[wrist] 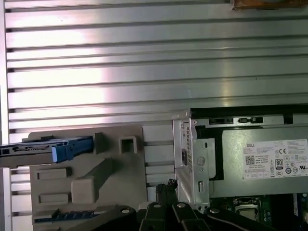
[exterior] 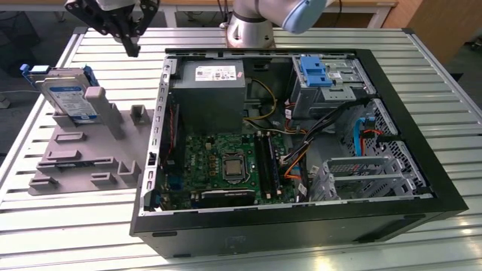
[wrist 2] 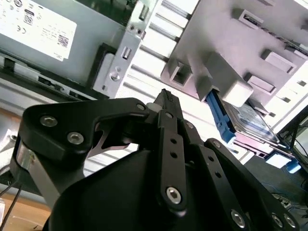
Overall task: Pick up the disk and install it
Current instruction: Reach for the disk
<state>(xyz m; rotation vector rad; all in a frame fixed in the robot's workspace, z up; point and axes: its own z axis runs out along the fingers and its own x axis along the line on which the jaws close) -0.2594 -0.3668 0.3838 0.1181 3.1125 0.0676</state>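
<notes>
The disk [exterior: 66, 95], a silver drive with a white-and-blue label and blue side rails, stands tilted on edge in a grey holder [exterior: 83, 152] at the exterior view's left, beside the open computer case [exterior: 301, 220]. My gripper [exterior: 133, 49] hangs above the table behind the holder, apart from the disk, black fingers shut with nothing between them. The second wrist view has the fingertips [wrist 2: 166, 98] pointing towards the holder [wrist 2: 231, 43] and the disk [wrist 2: 250, 118]. The first wrist view shows the disk [wrist: 43, 149] edge-on with its blue rail, and the gripper [wrist: 166, 186] low in the picture.
Inside the case sit a grey power supply [exterior: 211, 84] with a white sticker, a green motherboard [exterior: 226, 164], cables and metal drive cages [exterior: 362, 180]. A blue plastic latch lies flat on top of the far bay. The arm's base [exterior: 252, 28] is behind the case on the slatted metal table [exterior: 75, 226].
</notes>
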